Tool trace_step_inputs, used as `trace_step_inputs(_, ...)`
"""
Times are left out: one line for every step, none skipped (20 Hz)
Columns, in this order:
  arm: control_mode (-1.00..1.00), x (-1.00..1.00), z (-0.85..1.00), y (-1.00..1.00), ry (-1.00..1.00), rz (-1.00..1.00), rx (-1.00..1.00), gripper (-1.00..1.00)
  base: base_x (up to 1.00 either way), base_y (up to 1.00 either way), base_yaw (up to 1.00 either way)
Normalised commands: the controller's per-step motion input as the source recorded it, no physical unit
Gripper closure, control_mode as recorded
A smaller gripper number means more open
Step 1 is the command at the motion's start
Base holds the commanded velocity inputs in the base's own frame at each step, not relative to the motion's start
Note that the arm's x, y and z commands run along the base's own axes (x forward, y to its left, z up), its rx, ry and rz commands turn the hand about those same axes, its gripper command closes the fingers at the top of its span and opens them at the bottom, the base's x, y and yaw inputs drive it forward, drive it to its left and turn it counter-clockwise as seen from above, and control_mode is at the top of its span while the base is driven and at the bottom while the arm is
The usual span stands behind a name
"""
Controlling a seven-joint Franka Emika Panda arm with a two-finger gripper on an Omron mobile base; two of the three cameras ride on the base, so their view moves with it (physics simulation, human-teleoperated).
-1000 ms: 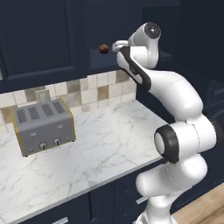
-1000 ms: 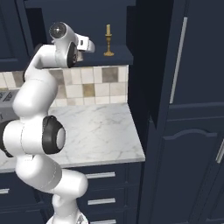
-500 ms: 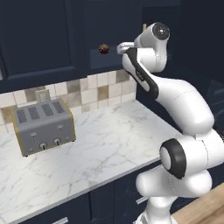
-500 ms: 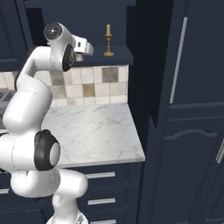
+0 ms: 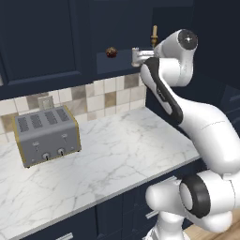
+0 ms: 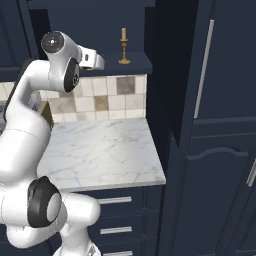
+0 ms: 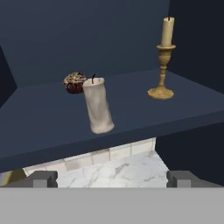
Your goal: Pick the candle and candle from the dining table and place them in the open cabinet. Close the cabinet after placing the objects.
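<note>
The grey-beige stub candle [image 7: 98, 105] stands upright on the navy shelf [image 7: 43, 131] of the open cabinet, near its front edge. The tan taper candle on its brass holder [image 7: 162, 65] stands upright at the right of that shelf [image 6: 135, 62], also seen as the taper [image 5: 153, 35] and the taper [image 6: 124, 47]. My gripper [image 7: 112, 177] is open and holds nothing, hanging just in front of and a little below the shelf edge, apart from both candles. From the sides the gripper [image 5: 136, 56] and the gripper [image 6: 95, 59] sit level with the shelf. The dining table is out of view.
A brown muffin [image 7: 74, 82] sits behind the stub candle, seen too as the muffin [image 5: 111, 51]. Below lies a marble counter [image 5: 117, 154] with a grey toaster [image 5: 46, 136] and a tiled backsplash. A tall navy panel with a vertical silver handle [image 6: 205, 60] stands right of the shelf.
The arm's upper joints have swung to the right and away from the cabinet, and the hand has stayed near the shelf edge. The gripper has stayed open.
</note>
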Motion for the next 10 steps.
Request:
trace_step_inputs(-1.00,-0.56,0.00,-0.09,0.00,0.00,0.00,-1.00,0.00,0.00,0.00)
trace_step_inputs(-1.00,-0.54,0.00,-0.09,0.00,0.00,0.00,-1.00,0.00,0.00,0.00)
trace_step_inputs(-1.00,-0.51,0.00,-0.08,0.00,-0.01,0.01,-1.00,0.00,0.00,0.00)
trace_step_inputs(-1.00,-0.46,0.00,-0.08,0.00,-0.02,0.01,-1.00,0.00,0.00,0.00)
trace_step_inputs(-1.00,-0.45,0.00,-0.09,0.00,-0.02,0.01,-1.00,0.00,0.00,0.00)
trace_step_inputs(-1.00,-0.44,0.00,-0.09,0.00,-0.02,0.01,-1.00,0.00,0.00,0.00)
trace_step_inputs(-1.00,-0.43,0.00,-0.09,0.00,-0.02,0.01,-1.00,0.00,0.00,0.00)
trace_step_inputs(-1.00,-0.41,0.00,-0.07,0.00,-0.03,0.01,-1.00,0.00,0.00,0.00)
trace_step_inputs(-1.00,-0.44,0.00,-0.09,0.00,-0.03,0.02,-1.00,0.00,0.00,0.00)
trace_step_inputs(-1.00,-0.44,0.00,-0.06,0.00,-0.03,0.02,-1.00,0.00,0.00,0.00)
